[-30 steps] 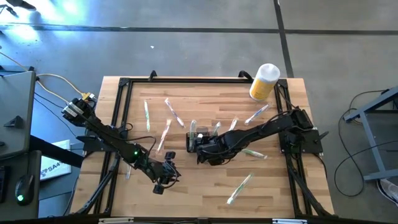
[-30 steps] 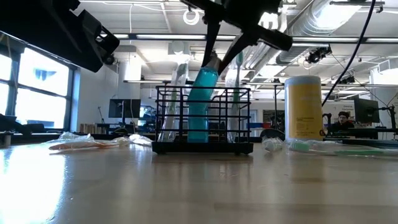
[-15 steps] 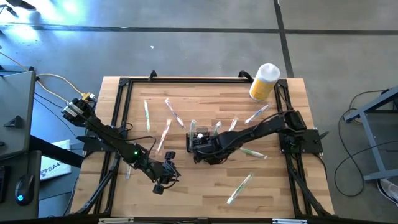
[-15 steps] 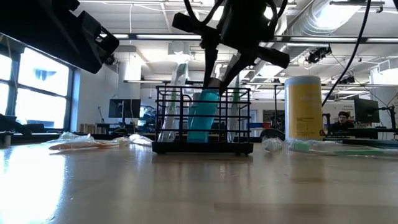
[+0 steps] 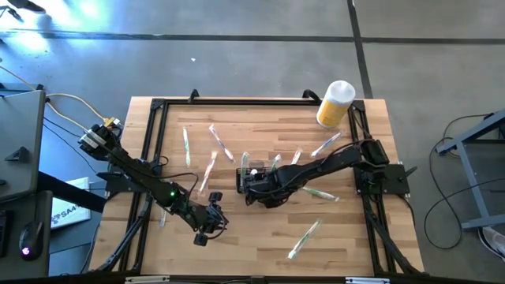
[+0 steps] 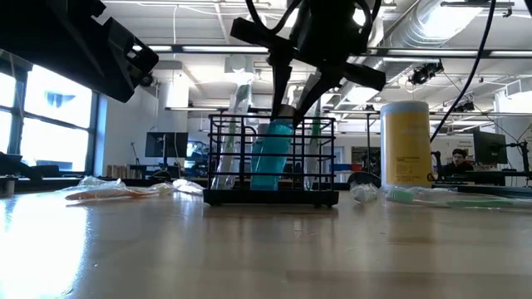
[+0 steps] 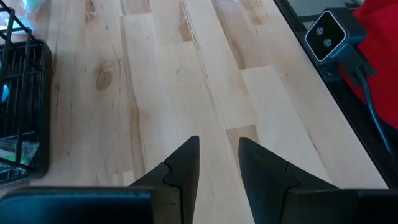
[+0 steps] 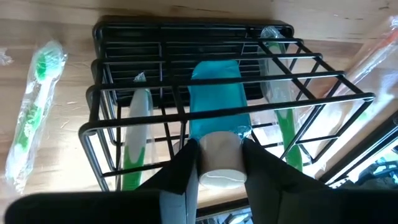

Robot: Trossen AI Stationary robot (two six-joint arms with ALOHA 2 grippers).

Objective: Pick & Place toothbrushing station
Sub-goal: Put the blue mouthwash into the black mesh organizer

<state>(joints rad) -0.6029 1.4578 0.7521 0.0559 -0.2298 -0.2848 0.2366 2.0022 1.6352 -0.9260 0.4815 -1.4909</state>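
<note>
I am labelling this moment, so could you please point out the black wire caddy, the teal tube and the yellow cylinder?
black wire caddy [image 6: 223, 158]: low view, on its left wire wall.
teal tube [image 8: 216, 99]: right wrist view, on the tube's body inside the caddy.
yellow cylinder [image 6: 406, 149]: low view, on its yellow side.

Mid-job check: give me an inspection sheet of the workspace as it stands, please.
Surface: wooden table.
Job's things: black wire caddy upright mid-table, holding a teal tube and wrapped toothbrushes.
Clutter: wrapped toothbrushes scattered about; yellow canister at the far right corner.
Grippers: right gripper shut on the teal tube's white cap; left gripper open, empty, above bare wood.
Cables: along the table's frame.
Surroundings: workshop, monitors.
</note>
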